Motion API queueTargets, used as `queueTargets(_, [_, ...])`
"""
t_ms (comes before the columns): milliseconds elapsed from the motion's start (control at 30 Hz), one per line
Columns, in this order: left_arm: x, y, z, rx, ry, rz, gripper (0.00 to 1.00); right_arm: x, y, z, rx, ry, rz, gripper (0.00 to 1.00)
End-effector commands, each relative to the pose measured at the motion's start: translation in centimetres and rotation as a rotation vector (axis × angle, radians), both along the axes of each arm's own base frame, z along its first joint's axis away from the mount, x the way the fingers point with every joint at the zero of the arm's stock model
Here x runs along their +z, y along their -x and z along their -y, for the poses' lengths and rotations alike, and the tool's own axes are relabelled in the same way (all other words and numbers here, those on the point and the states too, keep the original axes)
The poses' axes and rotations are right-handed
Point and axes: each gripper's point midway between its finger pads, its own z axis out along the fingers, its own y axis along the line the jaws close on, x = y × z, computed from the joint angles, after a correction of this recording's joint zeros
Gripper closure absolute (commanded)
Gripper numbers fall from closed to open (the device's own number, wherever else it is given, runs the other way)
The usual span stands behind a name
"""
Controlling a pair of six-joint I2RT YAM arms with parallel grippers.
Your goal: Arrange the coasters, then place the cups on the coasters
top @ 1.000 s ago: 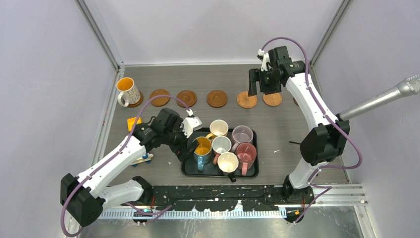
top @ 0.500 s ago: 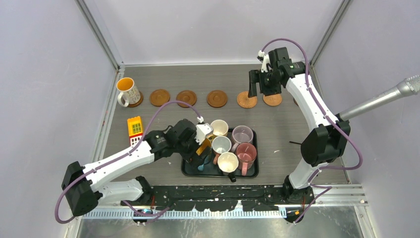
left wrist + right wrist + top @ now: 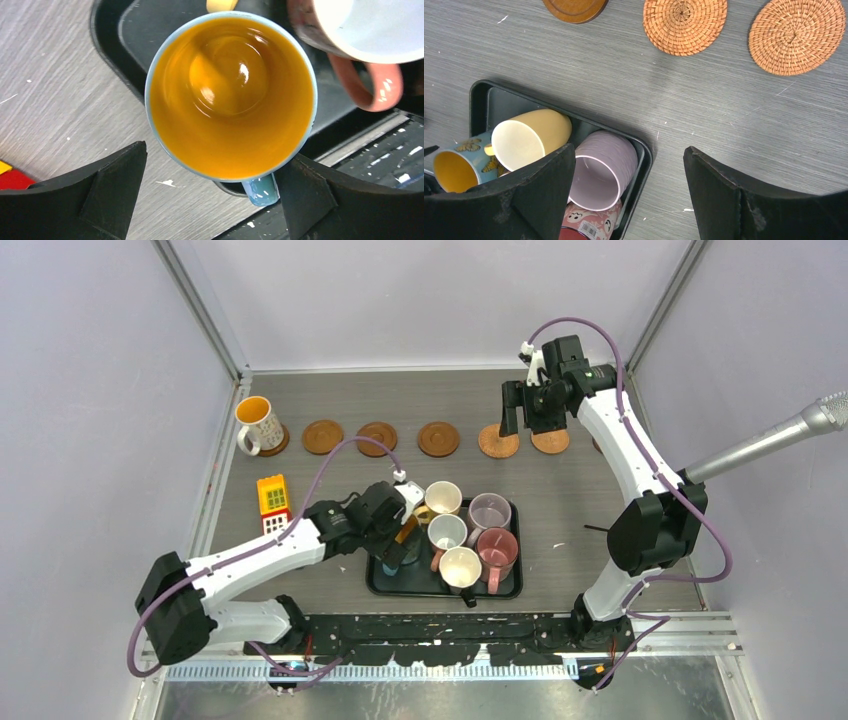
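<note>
My left gripper (image 3: pixel 400 540) hangs open over the black tray (image 3: pixel 510 590), its fingers straddling a blue cup with an orange inside (image 3: pixel 230 95); the blue handle (image 3: pixel 262 190) lies by the right finger (image 3: pixel 320 200). Yellow (image 3: pixel 441 498), lilac (image 3: pixel 489 510), white (image 3: pixel 447 532), pink (image 3: pixel 497 547) and cream (image 3: pixel 460 567) cups fill the tray. A white cup (image 3: pixel 255 423) stands on the leftmost coaster (image 3: pixel 278 444). Several brown coasters (image 3: pixel 377 436) form a row at the back. My right gripper (image 3: pixel 525 408) is open and empty, high above the woven coasters (image 3: pixel 685 20).
A yellow and red toy block (image 3: pixel 272 502) lies left of the tray. A grey microphone (image 3: pixel 780 445) pokes in from the right wall. Metal frame posts stand at the back corners.
My left arm came down a little over the blue cup, uncovering more of the toy block. The right arm barely moved.
</note>
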Motion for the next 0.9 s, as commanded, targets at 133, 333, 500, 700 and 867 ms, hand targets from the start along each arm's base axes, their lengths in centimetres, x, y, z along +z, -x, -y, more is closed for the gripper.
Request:
queueTargets(133, [0.5,-4.4,-1.7,0.058,0.018,0.047,0.18,1.9,0.1,-0.4,0.005,-0.041,0.045,0.16])
queueTargets(333, [-0.2,-3.7,-1.0,0.002,0.066,0.028,0.30,1.9,0.4,-0.3,0.008,-0.041,0.048,0.16])
queueTargets(500, [-1.0,-3.8,-1.3,0.062,0.066,0.001,0.32,1.9,0.8,-0.2,0.010,-0.037,0.048,0.16])
queueTargets(700, [-1.2,-4.7,-1.4,0.097,0.072,0.020,0.44,1.9,0.8,-0.2,0.010,-0.037,0.047,0.16])
queueTargets(867, [-1.6,-4.9,-1.8,0.108,0.049,0.026,0.56,2.0,0.7,-0.3,0.010,-0.039,0.050,0.16])
